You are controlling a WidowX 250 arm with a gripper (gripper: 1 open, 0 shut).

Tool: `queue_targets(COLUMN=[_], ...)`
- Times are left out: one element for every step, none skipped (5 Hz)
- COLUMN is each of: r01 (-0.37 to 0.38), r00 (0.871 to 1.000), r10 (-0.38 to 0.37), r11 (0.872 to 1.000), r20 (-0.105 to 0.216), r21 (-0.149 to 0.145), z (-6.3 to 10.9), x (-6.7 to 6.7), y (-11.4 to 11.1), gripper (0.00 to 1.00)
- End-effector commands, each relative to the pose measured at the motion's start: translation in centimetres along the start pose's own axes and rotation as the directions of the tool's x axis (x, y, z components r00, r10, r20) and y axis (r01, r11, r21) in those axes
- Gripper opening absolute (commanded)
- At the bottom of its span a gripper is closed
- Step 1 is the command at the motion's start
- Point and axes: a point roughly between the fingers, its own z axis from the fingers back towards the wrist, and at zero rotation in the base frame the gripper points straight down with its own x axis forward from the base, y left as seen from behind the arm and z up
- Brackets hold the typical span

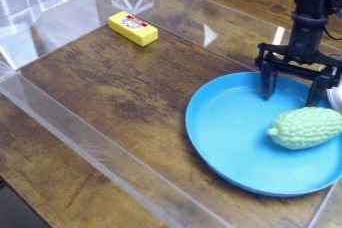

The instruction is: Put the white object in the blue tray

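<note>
as the white object [306,128] lies in the blue tray [233,138], i hold the tool [291,96] at its rim.
its fingers are open and grip nothing; i would lift straight up, nudging neither.

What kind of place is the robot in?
It looks like a pretend kitchen or a robot test table, I think. There's a wooden top with see-through walls around it, and a blue tray holding a bumpy, pale green thing.

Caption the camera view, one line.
Pale green knobbly lump lies in the blue tray, near the gripper.
</note>
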Motion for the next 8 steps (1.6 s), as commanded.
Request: queue_targets(r01=[0.100,0.116,0.128,0.140,0.152,0.164,0.175,0.188], r00=[0.995,0.993,0.992,0.990,0.988,0.986,0.984,0.982], r10=[-0.100,-0.116,-0.128,-0.140,-0.152,-0.164,-0.176,-0.188], r11=[0.995,0.993,0.992,0.990,0.988,0.986,0.984,0.982], r20=[-0.009,-0.009,-0.009,-0.008,-0.008,-0.008,-0.009,-0.009], r21=[-0.010,-0.013,-0.015,-0.017,-0.019,-0.020,-0.021,-0.021], z=[-0.97,-0.95,-0.99,-1.01,-1.03,-1.05,-1.07,-1.06], x=[-1.04,-1.09,-1.11,-1.13,-1.15,-1.18,-1.19,-1.21], y=[-3.17,-3.28,-3.30,-3.36,-3.31,-3.22,-3.06,-2.90], gripper=[1.00,1.00,1.00,1.00,1.00,1.00,1.00,1.00])
